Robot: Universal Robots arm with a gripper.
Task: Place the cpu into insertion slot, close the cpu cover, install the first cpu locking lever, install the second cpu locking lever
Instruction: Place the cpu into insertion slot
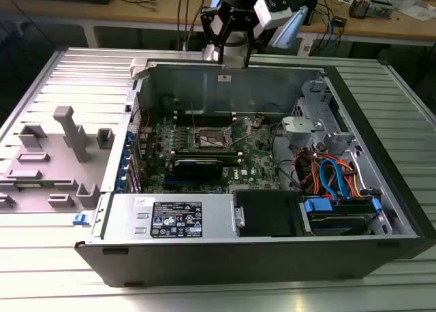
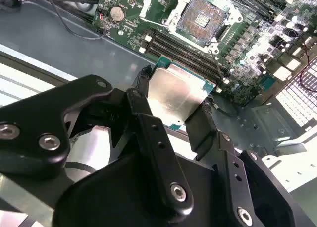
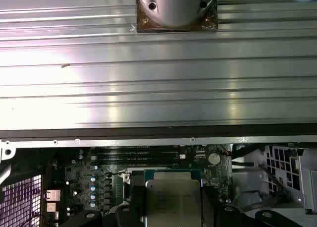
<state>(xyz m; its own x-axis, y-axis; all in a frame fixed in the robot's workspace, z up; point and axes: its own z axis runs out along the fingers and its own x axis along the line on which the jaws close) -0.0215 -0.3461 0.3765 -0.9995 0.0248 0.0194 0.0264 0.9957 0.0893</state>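
Note:
My gripper [image 1: 231, 52] hangs above the back wall of the open computer case [image 1: 272, 254]. It is shut on the cpu [image 2: 173, 88], a flat silvery square with a green edge, pinched by two opposite sides between the black fingers [image 2: 200, 123]. In the first wrist view the cpu [image 3: 173, 195] hangs over the green board. The insertion slot [image 2: 203, 19] lies uncovered, its dark pin field showing inside a silvery rim. In the exterior view the insertion slot [image 1: 210, 140] sits mid-board, below and in front of the gripper. A pale plate beside the slot may be the cpu cover [image 2: 152, 1], swung up.
Long black memory slots [image 2: 183, 56] run between the held chip and the socket. A black card [image 1: 197, 165], a power supply [image 1: 174, 216] and a drive cage with orange and blue cables [image 1: 334, 179] stand in the case. A grey fixture [image 1: 65, 145] rests at the exterior view's left.

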